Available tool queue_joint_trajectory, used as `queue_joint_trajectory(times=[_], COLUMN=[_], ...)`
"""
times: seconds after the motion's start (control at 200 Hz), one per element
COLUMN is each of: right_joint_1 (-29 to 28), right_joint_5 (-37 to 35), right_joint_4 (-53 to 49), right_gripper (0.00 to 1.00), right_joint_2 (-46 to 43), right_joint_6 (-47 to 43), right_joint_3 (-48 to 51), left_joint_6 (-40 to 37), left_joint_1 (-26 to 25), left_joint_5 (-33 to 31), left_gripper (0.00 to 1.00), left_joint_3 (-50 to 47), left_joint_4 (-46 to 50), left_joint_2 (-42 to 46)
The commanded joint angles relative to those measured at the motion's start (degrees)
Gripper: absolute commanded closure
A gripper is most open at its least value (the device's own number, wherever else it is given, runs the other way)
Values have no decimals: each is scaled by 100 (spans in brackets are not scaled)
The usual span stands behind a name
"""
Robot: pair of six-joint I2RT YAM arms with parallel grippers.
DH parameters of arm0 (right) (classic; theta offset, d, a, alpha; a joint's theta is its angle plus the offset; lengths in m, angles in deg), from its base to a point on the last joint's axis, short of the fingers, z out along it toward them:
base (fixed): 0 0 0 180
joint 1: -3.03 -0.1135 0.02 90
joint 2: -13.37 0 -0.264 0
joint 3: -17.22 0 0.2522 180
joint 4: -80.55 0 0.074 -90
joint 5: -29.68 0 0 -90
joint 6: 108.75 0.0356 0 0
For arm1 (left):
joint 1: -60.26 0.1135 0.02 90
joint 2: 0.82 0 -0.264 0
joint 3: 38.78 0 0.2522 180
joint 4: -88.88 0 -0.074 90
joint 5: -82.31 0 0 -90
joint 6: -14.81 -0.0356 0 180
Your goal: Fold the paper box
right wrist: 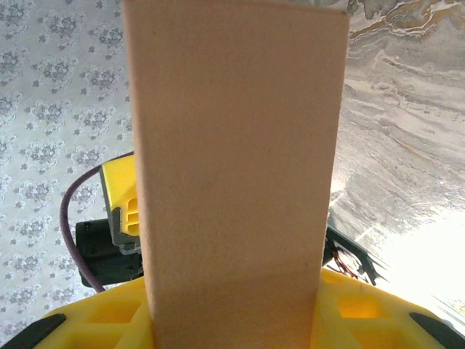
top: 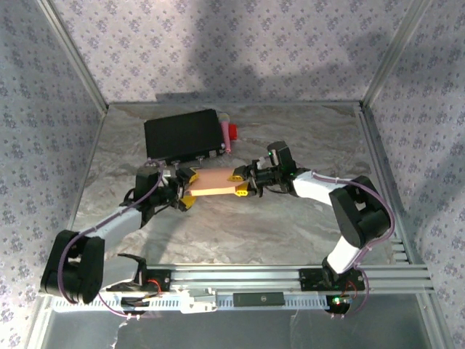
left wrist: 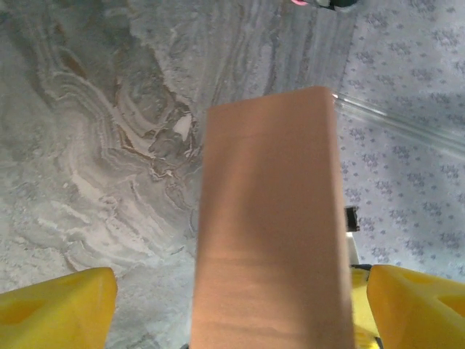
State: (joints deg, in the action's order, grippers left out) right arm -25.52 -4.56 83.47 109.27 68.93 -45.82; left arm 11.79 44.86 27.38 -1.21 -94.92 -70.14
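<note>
The paper box (top: 214,182) is a light orange-tan rectangular box held off the marbled table between the two arms. My right gripper (top: 239,183) is shut on its right end. In the right wrist view the box (right wrist: 232,145) rises straight out from between the yellow fingers (right wrist: 363,309) of that gripper (right wrist: 232,313), which press on both its sides. My left gripper (top: 189,187) stands open around the box's left end. In the left wrist view the box (left wrist: 269,218) runs between the left gripper's (left wrist: 240,283) spread yellow fingers (left wrist: 58,305), with bare table showing on the left side.
A black rectangular case (top: 183,134) lies on the table just behind the box, with a red and pink object (top: 231,132) at its right end. Patterned walls close in the back and sides. An aluminium rail (top: 290,276) runs along the near edge.
</note>
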Motion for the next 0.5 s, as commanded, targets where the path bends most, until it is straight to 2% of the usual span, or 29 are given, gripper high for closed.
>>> queue_joint_trajectory(times=[0.0, 0.25, 0.495], right_joint_1=[-18, -33, -54], right_joint_5=[83, 57, 20], right_joint_4=[358, 698, 827], right_gripper=[59, 59, 59], right_joint_2=[178, 375, 446], right_joint_6=[195, 307, 407], right_joint_3=[147, 288, 336], left_joint_6=[306, 798, 943], left_joint_1=[-7, -27, -121], left_joint_5=[-100, -422, -463], left_gripper=[16, 33, 37], left_joint_3=[-43, -178, -142], left_joint_4=[-378, -208, -84], left_joint_2=[-38, 125, 196])
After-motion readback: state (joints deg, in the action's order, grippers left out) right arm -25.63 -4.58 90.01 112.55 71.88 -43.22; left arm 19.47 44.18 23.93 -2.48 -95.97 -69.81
